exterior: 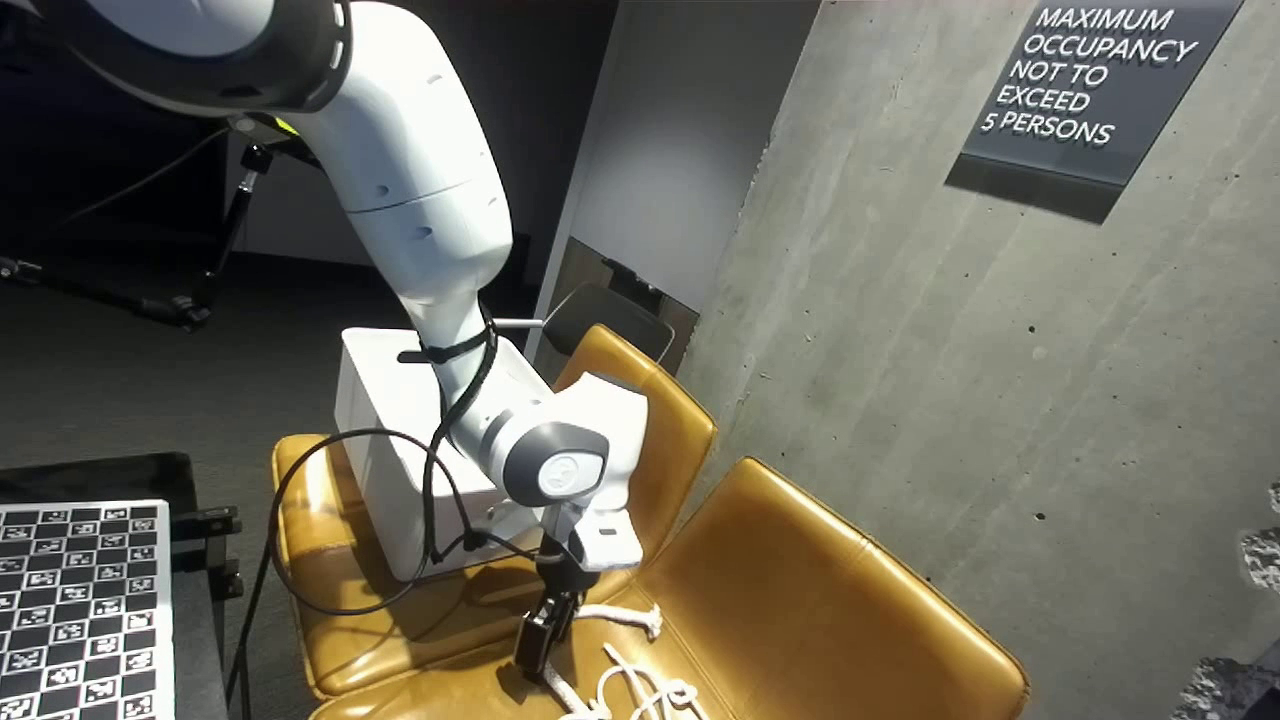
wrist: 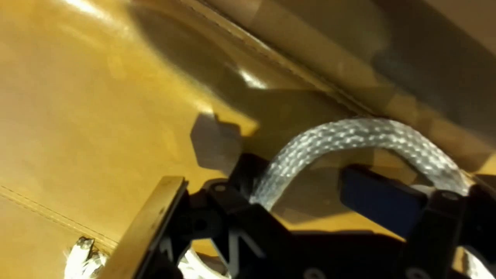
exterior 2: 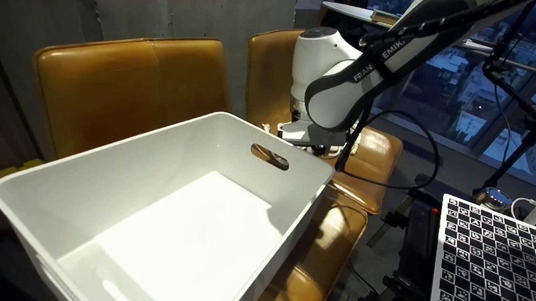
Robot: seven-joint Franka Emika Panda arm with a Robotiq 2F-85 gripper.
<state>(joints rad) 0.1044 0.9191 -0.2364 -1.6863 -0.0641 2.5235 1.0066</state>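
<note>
My gripper is open over a tan leather chair seat, its two black fingers apart in the wrist view. A thick white braided rope arcs beyond and between the fingers. One end of the arc passes behind the left finger and the other runs behind the right; whether they touch cannot be told. The gripper points down beside the rope in an exterior view, where loose loops and a cut end lie on the seat. In an exterior view the bin's wall largely hides the gripper, and bits of rope show.
A white bin with a handle slot stands on the neighbouring chair, close to the arm; it also shows as a white block. A black cable loops from the wrist. A checkered marker board stands nearby. A concrete wall rises behind the chairs.
</note>
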